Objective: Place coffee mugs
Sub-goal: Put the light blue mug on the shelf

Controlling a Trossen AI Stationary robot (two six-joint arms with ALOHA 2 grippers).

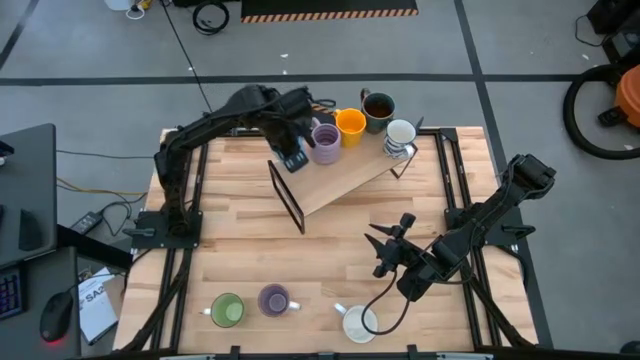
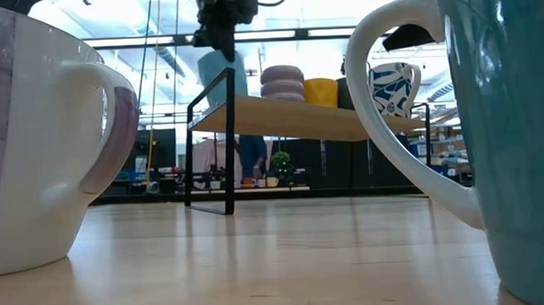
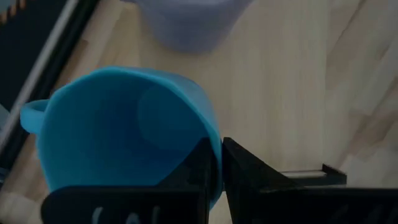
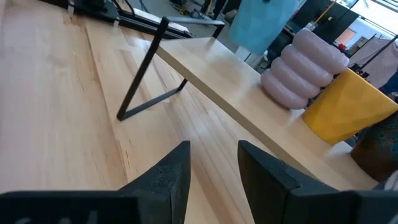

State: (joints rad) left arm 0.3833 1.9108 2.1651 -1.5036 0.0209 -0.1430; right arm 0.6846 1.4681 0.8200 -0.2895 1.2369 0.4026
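Note:
My left gripper is at the left end of a raised wooden shelf and is shut on the blue mug, which the arm hides in the high view. The blue mug sits at the shelf top beside the purple ribbed mug; I cannot tell whether it rests there. The orange mug, dark mug and blue-patterned white mug stand on the shelf. My right gripper hovers open over the table's right half, touching nothing. My left gripper pinches the blue mug's wall at the rim, one finger inside the cup and one outside, on the side away from the handle. It comes from above, pointing down. The mug stays upright.
Near the table's near edge stand a green mug, a purple mug and a white mug; two of them loom large in the low view. The shelf's black metal legs stand on the table. Bare wood lies between shelf and near mugs.

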